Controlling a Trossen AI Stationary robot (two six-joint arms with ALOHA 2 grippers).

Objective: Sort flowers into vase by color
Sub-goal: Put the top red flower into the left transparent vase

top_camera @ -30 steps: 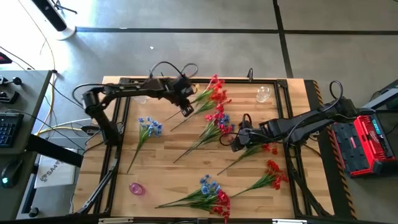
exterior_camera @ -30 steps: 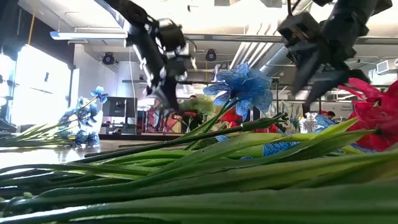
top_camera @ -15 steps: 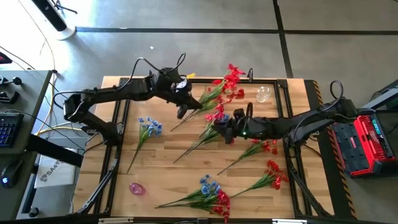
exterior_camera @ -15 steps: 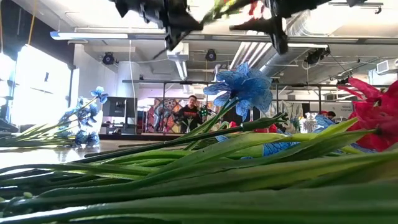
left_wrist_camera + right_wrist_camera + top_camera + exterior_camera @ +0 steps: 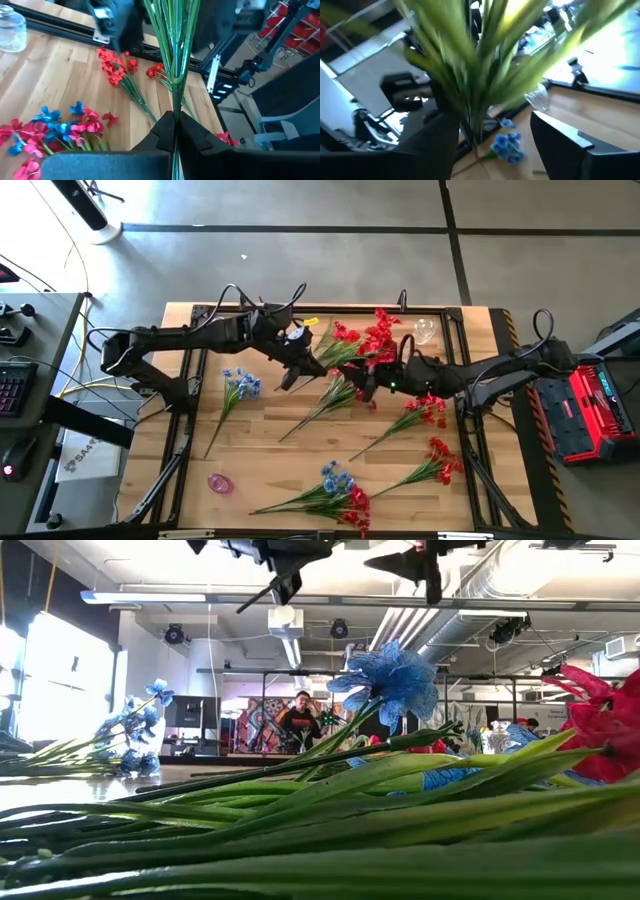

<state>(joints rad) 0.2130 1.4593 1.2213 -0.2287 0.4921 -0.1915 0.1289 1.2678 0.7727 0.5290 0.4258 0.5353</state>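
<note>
Left pincer [image 5: 291, 372] above desk [image 5: 270, 470] mid-rear, clamped on stems of red spray [image 5: 362, 340]; in left wrist view fingers [image 5: 192, 132] pinched together on the green stems [image 5: 172, 55]. Blooms of that spray raised toward rear edge, near glass vase [image 5: 424, 331]. Right pincer [image 5: 362, 388] just beside, fingers apart around the same stem bundle; stems [image 5: 485, 75] between its fingers [image 5: 560, 145] in right wrist view, contact not clear. Other sprays flat on desk: blue [image 5: 238, 384] at left, red [image 5: 437, 459] at right, mixed heap [image 5: 338, 495] at front edge. Pink vase [image 5: 219, 482] front left. Open wood between blue spray and front heap; right side crowded.
</note>
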